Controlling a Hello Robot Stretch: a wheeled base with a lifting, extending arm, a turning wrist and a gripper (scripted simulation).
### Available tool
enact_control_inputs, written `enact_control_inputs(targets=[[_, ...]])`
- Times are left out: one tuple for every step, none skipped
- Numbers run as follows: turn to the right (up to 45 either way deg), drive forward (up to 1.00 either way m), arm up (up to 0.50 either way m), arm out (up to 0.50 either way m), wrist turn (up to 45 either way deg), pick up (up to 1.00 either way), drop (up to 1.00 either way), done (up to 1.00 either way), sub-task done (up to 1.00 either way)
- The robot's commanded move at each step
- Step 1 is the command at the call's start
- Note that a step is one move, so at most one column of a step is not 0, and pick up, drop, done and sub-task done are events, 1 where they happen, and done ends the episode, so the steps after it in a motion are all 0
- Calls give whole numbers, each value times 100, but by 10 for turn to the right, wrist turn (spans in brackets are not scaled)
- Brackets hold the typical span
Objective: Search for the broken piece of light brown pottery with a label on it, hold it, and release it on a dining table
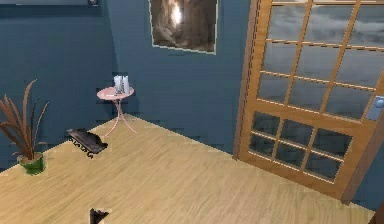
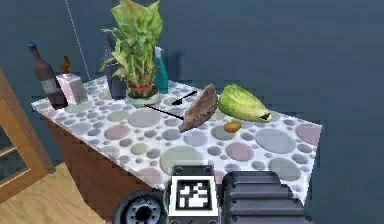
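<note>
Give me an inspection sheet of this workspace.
Surface: pebble-patterned table, crowded along its far side.
Job's things: brown shard-like piece lying on the table; label not discernible.
Clutter: potted plant, dark bottle, teal bottle, green leafy lump.
Grippers: claw at the bottom edge; far end not made out, cannot tell whether it holds anything.
Cables: nothing seen.
Surroundings: blue walls, wooden glazed door, small pink table.

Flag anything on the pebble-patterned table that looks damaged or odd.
A brown jagged shard stands tilted on the table, beside a leafy green vegetable. Its ragged outline looks like a broken fragment; the potted plant and dark bottle stand upright and whole.
</note>
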Motion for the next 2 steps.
enact_control_inputs(targets=[[0,0,0,34,0,0,0,0,0],[0,0,0,0,450,0,0,0,0]])
